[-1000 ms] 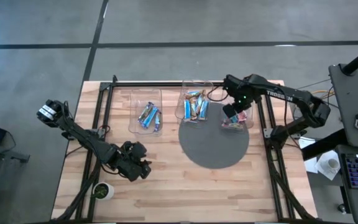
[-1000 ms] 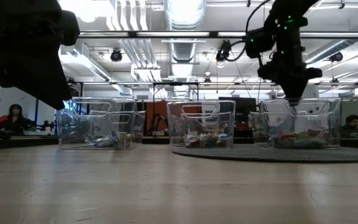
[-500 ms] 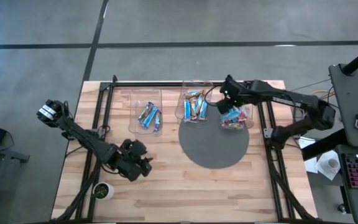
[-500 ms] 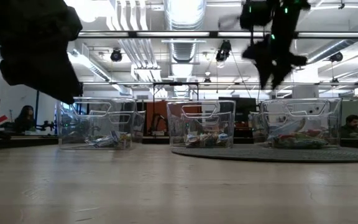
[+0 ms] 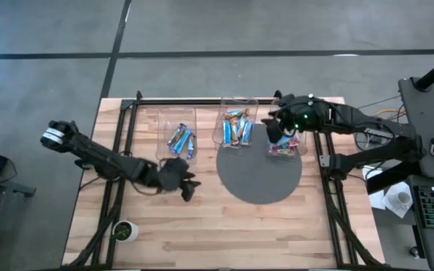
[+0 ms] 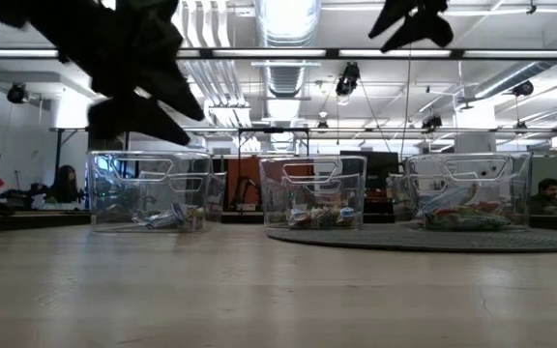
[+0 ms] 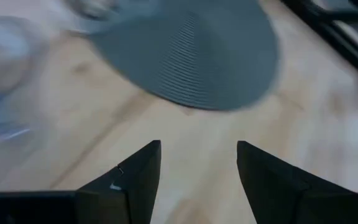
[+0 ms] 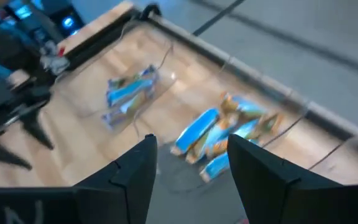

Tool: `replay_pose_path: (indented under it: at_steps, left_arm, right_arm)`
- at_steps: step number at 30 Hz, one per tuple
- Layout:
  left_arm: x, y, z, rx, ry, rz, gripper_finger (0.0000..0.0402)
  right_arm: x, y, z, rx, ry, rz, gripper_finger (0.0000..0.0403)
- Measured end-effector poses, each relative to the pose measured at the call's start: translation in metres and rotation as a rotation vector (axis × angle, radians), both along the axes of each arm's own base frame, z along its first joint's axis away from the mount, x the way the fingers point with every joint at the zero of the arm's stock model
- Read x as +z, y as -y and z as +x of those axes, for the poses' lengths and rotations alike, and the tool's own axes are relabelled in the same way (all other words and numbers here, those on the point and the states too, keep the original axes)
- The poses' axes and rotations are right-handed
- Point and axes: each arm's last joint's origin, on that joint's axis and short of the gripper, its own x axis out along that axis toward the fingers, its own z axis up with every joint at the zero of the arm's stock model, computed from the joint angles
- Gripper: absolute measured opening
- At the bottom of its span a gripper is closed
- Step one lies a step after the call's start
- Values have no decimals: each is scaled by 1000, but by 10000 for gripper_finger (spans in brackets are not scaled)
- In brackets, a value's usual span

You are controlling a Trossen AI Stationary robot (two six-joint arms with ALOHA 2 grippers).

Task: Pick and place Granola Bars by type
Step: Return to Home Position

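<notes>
The counter (image 5: 224, 226) is pale wooden planking inside a dark metal frame, with a round, finely ribbed grey mat (image 5: 258, 177) lying flat on it. At its far side three clear, boxy plastic bins stand in a row: the left bin (image 6: 148, 159), the middle bin (image 6: 312, 162) and the right bin (image 6: 467, 162), the last two on the mat's edge. All the Granola Bars (image 5: 181, 141) lie inside them: glossy blue wrappers in the left bin, blue and tan ones in the middle, reddish mixed ones in the right. Their print is too small to read.

The left claw (image 5: 188, 190) hangs above bare wood just beside the mat's near-left edge, fingers spread and empty; it has swung in from nearer the counter's left front. The right claw (image 5: 275, 129), also spread and holding nothing, has lifted clear of the right bin and sits high between it and the middle one. A small green plant in a round white pot (image 5: 123, 230) stands at the front left.
</notes>
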Motion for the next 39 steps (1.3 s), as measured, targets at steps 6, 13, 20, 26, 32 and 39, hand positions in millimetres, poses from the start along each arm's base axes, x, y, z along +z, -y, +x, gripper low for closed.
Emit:
replay_pose_path:
  at_steps: [6,13,20,26,32,39]
  left_arm:
    - [5,-41,6,-303,282,-127,193]
    - [39,-59,-20,-335,592,-64,193]
    - [45,-68,-62,-300,718,-41,193]
    - [44,-69,-88,-294,804,-29,193]
    - [50,-70,-100,-285,867,-13,193]
    - [49,-70,-99,-283,861,-20,193]
  right_arm:
    - [-43,0,-8,104,94,155,187]
    - [-64,-7,-37,151,349,201,187]
    - [-68,-13,-84,136,475,131,187]
    - [-74,-20,-105,146,525,111,187]
    - [-78,-22,-113,149,553,105,187]
    - [-80,-22,-113,147,547,110,187]
